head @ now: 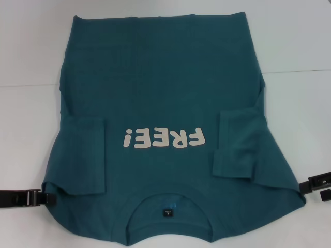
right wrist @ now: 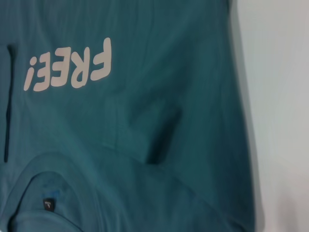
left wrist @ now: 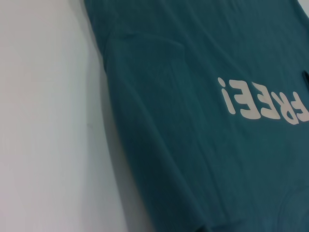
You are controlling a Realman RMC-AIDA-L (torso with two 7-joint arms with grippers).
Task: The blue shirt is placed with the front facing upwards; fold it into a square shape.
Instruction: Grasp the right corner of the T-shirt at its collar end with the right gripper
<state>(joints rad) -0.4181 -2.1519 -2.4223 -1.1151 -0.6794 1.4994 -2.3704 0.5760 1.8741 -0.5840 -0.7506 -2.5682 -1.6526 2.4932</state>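
Sleeves of the shirt (head: 165,103) lie folded inward on the desk (head: 300,41), lengthwise folds remain, and my left gripper is closed; whether my right gripper is closed, I cannot tell.

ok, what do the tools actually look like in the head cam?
Only the tips show, at the shirt's shoulder corners. The left tool is black and blocky, with a silvery metal joint partway along. The right tool is black too, two stubby bars, the upper bearing a small pale marking. No cables visible. The wrist views show the blue shirt and the white desk.
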